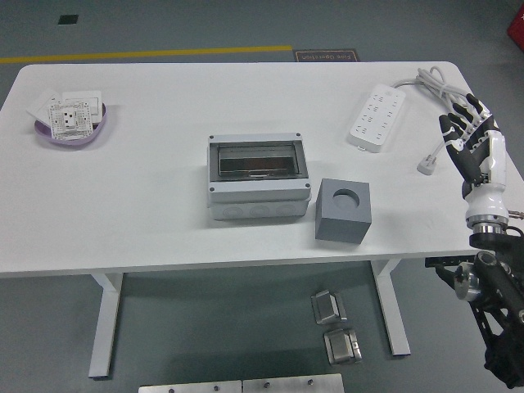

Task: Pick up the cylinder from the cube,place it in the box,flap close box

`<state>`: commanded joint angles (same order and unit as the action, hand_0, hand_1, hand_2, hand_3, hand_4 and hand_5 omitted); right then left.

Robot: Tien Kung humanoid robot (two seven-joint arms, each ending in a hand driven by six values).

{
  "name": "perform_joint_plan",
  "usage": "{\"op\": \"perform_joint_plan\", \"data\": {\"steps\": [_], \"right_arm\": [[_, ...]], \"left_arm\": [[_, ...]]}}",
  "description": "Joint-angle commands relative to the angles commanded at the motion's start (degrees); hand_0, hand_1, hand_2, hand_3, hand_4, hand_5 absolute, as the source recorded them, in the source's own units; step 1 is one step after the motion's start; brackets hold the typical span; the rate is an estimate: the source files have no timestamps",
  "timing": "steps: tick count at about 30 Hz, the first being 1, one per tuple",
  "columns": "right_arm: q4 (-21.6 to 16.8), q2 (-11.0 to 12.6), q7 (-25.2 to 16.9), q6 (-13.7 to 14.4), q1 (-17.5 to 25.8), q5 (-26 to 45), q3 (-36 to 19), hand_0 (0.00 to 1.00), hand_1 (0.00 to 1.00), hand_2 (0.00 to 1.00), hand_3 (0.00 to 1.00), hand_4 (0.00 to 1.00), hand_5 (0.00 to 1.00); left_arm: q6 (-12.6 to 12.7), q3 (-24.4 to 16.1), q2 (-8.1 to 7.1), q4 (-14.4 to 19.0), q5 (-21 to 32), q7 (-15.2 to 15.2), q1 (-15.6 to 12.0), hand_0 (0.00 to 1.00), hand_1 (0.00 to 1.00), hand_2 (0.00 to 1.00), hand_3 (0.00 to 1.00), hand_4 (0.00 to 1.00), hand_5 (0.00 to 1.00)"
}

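Note:
A grey cube (343, 210) with an empty round hole in its top stands on the white table (147, 205), right of centre near the front. Left of it sits a grey box (259, 175) with its dark clear flap shut. No cylinder shows anywhere. My right hand (470, 137) is at the table's right edge, well right of the cube, fingers spread and pointing up, holding nothing. My left arm is out of view.
A white power strip (376, 115) with its cable (436, 86) and plug lies at the back right, close to my right hand. A purple bowl (72, 128) with white socket parts sits at the far left.

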<state>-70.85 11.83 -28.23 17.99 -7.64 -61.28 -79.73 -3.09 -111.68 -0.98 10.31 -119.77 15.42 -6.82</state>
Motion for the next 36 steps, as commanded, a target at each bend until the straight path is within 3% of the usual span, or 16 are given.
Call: {"op": "perform_joint_plan", "data": {"steps": [11, 18, 36], "right_arm": [[-1.5, 0.9, 0.7, 0.1, 0.0, -0.4, 1.7, 0.852, 0.808, 0.815, 0.853, 0.953, 0.501], [-3.7, 0.8, 1.8, 0.6, 0.7, -3.1, 0.4, 0.851, 0.808, 0.813, 0.847, 0.950, 0.501], [-4.9, 0.0, 2.6, 1.8, 1.9, -5.4, -4.0, 0.855, 0.794, 0.791, 0.799, 0.942, 0.504]], "left_arm": [[0.3, 0.3, 0.07, 0.0, 1.5, 0.0, -0.8, 0.629, 0.543, 0.536, 0.582, 0.363, 0.141], [0.4, 1.6, -0.29, 0.0, 3.0, -0.1, -0.4, 0.629, 0.542, 0.536, 0.580, 0.365, 0.130], [0.5, 0.4, -0.82, 0.0, 2.4, -0.2, 0.7, 0.630, 0.540, 0.533, 0.578, 0.373, 0.101]]}}
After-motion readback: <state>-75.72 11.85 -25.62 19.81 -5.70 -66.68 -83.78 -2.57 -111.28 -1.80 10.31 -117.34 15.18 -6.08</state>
